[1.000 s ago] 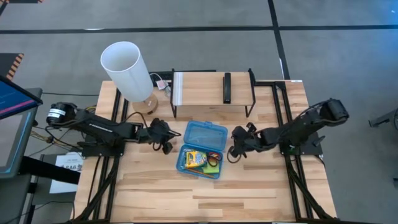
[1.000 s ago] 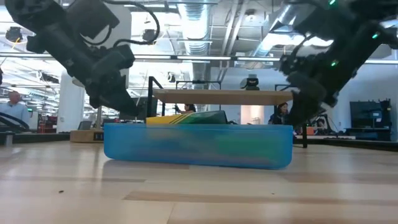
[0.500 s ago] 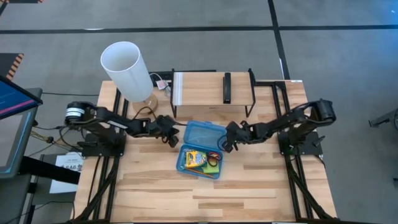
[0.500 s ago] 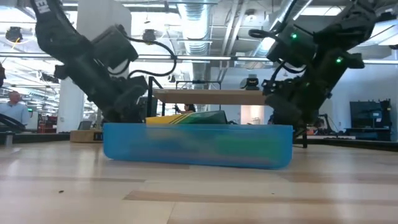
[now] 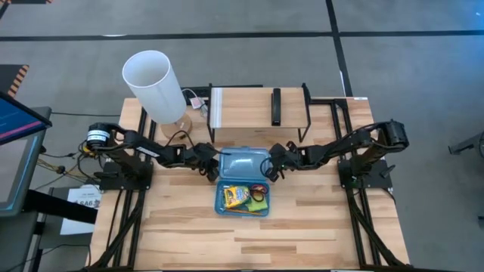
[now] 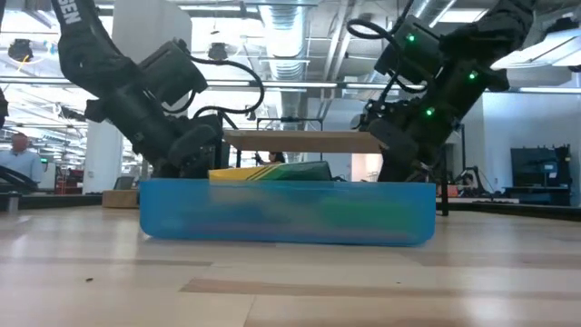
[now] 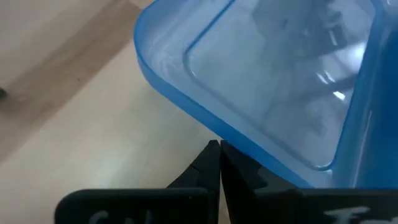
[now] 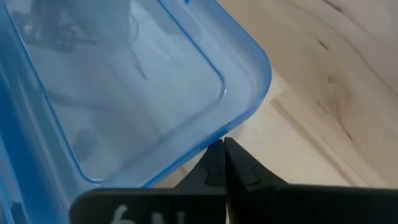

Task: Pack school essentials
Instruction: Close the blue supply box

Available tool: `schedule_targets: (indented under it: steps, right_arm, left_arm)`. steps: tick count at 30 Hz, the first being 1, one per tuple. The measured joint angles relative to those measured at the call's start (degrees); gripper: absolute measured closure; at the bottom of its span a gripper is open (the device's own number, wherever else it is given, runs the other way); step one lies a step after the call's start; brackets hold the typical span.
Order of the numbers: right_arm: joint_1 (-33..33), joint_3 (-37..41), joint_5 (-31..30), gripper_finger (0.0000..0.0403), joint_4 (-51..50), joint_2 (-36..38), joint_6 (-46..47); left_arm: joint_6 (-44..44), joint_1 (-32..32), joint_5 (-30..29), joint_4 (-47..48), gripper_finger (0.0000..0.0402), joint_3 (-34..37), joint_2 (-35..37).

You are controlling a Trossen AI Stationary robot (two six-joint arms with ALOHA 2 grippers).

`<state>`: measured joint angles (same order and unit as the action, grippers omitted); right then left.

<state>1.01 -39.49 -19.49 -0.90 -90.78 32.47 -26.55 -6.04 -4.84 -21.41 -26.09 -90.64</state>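
Observation:
The blue translucent case (image 5: 243, 181) lies open in the middle of the table, its lid (image 5: 243, 162) on the far side and its base on the near side. In the base lie the yellow-green crayon box (image 5: 237, 196), the red-handled scissors (image 5: 261, 190) and a green pad (image 5: 259, 201). The crayon box (image 6: 272, 172) rises above the base wall in the low view. My left gripper (image 5: 211, 164) is shut at the lid's left edge. My right gripper (image 5: 273, 164) is shut at its right edge. A pencil lies along the base's near wall; pen and eraser cannot be made out. My left gripper meets the lid's left rim (image 7: 199, 129) with its shut fingertips (image 7: 214, 148), coming low and at a slant from the table's left. The tips sit just beneath the rim's outer edge. My right gripper meets the lid's right rim near a corner (image 8: 239, 121) with its shut fingertips (image 8: 221, 147), coming low from the table's right.
A white lamp (image 5: 157, 85) stands at the far left. A wooden shelf on black legs (image 5: 257, 106) with a black bar (image 5: 276, 106) on it stands just behind the case. The near half of the table (image 5: 249, 242) is bare wood.
Both grippers have moved inward, the left one rightward and the right one leftward, until their tips reached the lid's two side edges. The case has shifted a little toward the table's near edge.

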Motion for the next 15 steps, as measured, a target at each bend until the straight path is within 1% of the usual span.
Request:
schedule_targets:
  steps: [7, 15]
  right_arm:
    - [0.3, -0.4, -0.2, 0.0398, 1.2, 0.1, -0.2]
    - [1.0, -0.6, 0.5, 0.0396, 2.7, 1.2, -0.2]
  left_arm:
    - [0.0, 1.5, -0.1, 4.4, 0.0401, -0.1, 4.1]
    - [0.6, 2.2, -0.5, 5.1, 0.0401, -0.3, 11.2]
